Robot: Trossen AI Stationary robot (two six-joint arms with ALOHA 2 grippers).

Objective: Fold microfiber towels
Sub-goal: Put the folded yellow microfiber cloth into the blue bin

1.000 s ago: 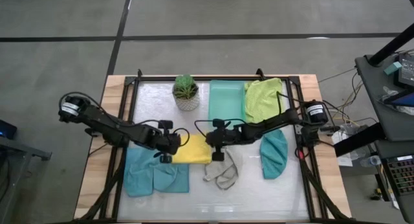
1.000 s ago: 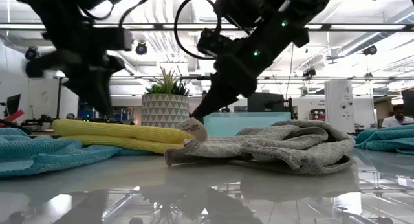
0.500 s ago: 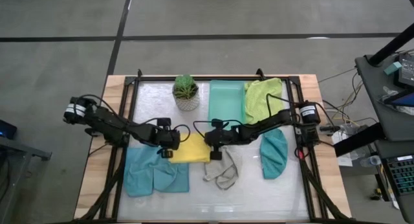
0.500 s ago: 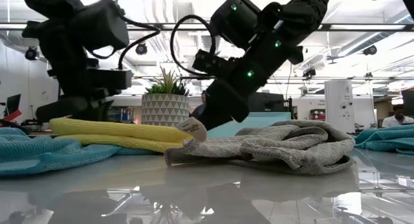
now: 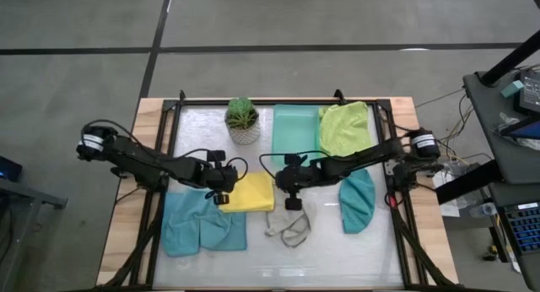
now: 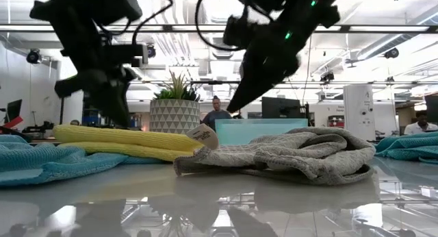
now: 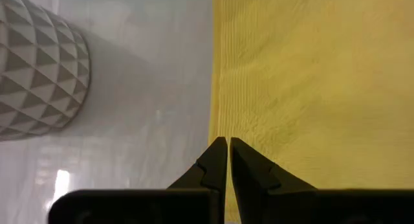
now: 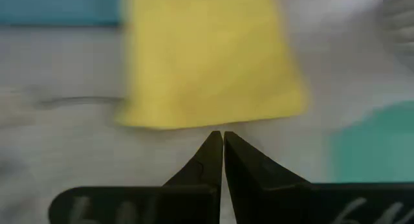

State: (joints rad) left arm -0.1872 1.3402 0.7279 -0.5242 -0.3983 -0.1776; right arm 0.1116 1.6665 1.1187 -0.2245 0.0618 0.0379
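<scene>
A yellow towel [image 5: 251, 193], folded into a flat rectangle, lies at the table's middle between my two grippers. My left gripper [image 5: 224, 193] is shut, its tip over the towel's left edge [image 7: 220, 114]. My right gripper [image 5: 285, 191] is shut and hangs clear above the table, just right of the towel [image 8: 207, 56]. A light blue towel [image 5: 202, 226] lies near left. A crumpled grey towel [image 5: 291, 229] lies in front of the yellow one. A teal towel [image 5: 357, 201] lies to the right. A lime green towel [image 5: 344, 127] lies at the far right. My left gripper's shut fingertips [image 7: 220, 153] point steeply down at the yellow towel's left edge. I cannot tell whether they touch the cloth. The towel lies flat on the table.
A potted plant [image 5: 243, 119] in a patterned white pot stands at the far side, close behind my left gripper. Beside it lies a mint-green tray [image 5: 295, 130], its right edge under the lime green towel. A black frame [image 5: 169, 157] rims the table.
My right gripper has risen from the yellow towel's right end and drawn back toward the table's right edge, staying shut. My left gripper dipped at the towel's left end and came back up. The yellow towel lies as before.
</scene>
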